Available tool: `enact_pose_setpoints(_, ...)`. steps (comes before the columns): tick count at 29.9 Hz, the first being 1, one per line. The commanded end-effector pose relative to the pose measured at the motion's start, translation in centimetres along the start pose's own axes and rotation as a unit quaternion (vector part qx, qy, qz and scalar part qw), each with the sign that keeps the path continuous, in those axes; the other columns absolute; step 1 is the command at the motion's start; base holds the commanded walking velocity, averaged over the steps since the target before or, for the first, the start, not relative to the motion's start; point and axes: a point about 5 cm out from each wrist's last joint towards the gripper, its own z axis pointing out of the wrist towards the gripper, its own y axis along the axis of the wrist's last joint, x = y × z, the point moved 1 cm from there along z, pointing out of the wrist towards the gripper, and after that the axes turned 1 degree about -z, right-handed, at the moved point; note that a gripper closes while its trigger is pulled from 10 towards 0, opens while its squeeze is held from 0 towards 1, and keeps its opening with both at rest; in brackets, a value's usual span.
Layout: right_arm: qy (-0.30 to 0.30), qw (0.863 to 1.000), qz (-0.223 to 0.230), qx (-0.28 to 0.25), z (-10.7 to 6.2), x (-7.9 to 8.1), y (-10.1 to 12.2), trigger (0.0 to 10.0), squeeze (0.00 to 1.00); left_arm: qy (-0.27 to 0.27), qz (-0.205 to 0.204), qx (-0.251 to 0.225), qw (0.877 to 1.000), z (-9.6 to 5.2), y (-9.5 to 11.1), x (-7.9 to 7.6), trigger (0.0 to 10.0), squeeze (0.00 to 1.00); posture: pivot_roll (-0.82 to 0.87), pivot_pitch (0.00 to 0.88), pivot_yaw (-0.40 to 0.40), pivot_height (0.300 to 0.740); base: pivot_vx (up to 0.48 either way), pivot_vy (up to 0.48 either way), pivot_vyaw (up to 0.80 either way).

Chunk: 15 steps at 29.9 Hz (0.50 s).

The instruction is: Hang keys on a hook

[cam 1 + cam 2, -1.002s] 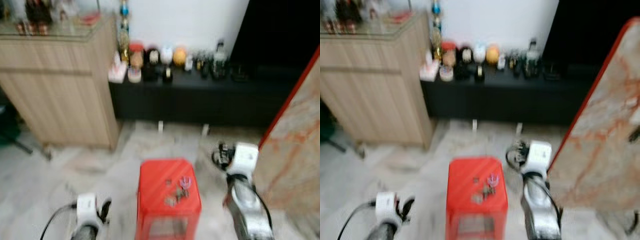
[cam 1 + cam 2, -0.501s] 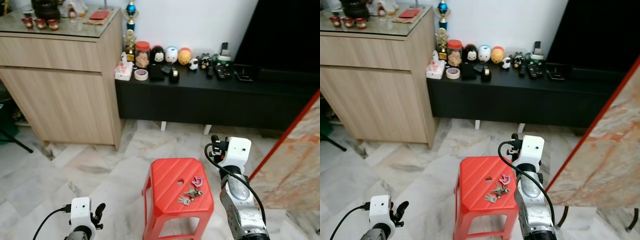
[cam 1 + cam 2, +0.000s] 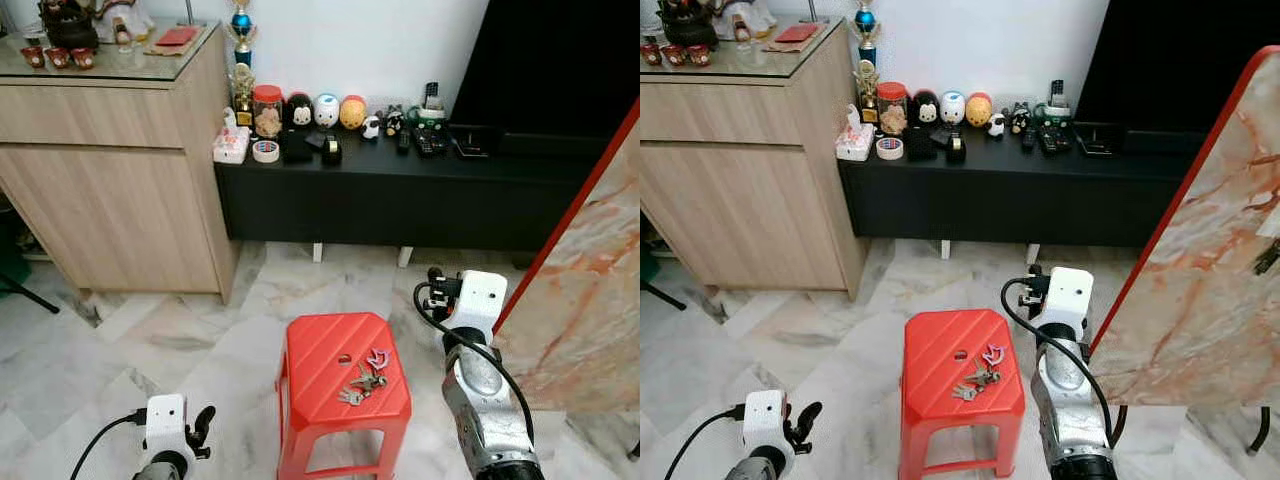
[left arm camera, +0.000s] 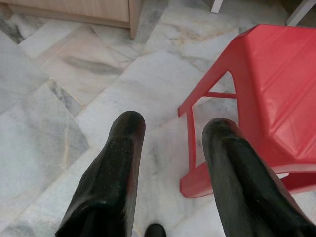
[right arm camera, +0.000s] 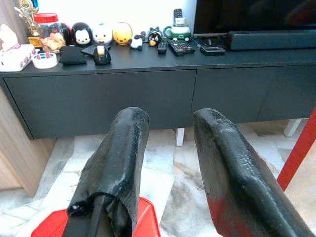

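Note:
A bunch of keys [image 3: 362, 379] with a pink tag lies on top of a red plastic stool [image 3: 318, 352] on the marble floor. My right gripper [image 5: 170, 118] hangs to the right of the stool, above seat height. It is open with nothing between its fingers and points toward the black TV console. The right wrist [image 3: 478, 302] sits well away from the keys. My left gripper [image 4: 175, 126] is lower, left of the stool at about seat height. It is open and empty, and the stool's legs [image 4: 190, 143] are just ahead of it.
A wooden cabinet [image 3: 110, 170] stands at the back left. The low black console [image 3: 400, 195] carries figurines, a tape roll and remotes. A marble slab with a red edge [image 3: 590, 280] leans close on the right. Open floor lies left of the stool.
The camera has shifted and the blurred picture has turned sharp. The keys lie on the stool as before, and both arms keep about the same pose.

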Motion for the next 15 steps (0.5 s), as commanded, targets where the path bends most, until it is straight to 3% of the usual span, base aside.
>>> enact_pose_setpoints(1,0.003,1.000,-0.004,-0.007,0.0,0.1,0.1,10.0,0.00,-0.003,0.004,0.001,1.000,-0.1,-0.1,-0.2,10.0,0.00,0.11,0.005,-0.078,0.705,0.000,0.000,0.00)
enact_pose_setpoints(6,0.006,1.000,-0.008,-0.010,0.0,0.0,0.2,10.0,0.00,0.007,0.001,-0.034,0.999,0.2,1.2,0.0,10.0,0.00,0.11,0.011,-0.080,0.705,0.000,0.000,0.00)
enact_pose_setpoints(8,0.006,1.000,-0.005,-0.009,0.0,0.0,0.2,10.0,0.00,0.005,-0.004,-0.071,0.997,0.7,2.7,-0.2,10.0,0.00,0.11,0.011,-0.080,0.705,0.000,0.000,0.00)
enact_pose_setpoints(15,0.007,1.000,-0.003,-0.010,0.0,0.1,0.2,10.0,0.00,-0.010,0.000,-0.116,0.993,1.2,4.8,-1.0,10.0,0.00,0.11,0.018,-0.077,0.705,0.000,0.000,0.00)
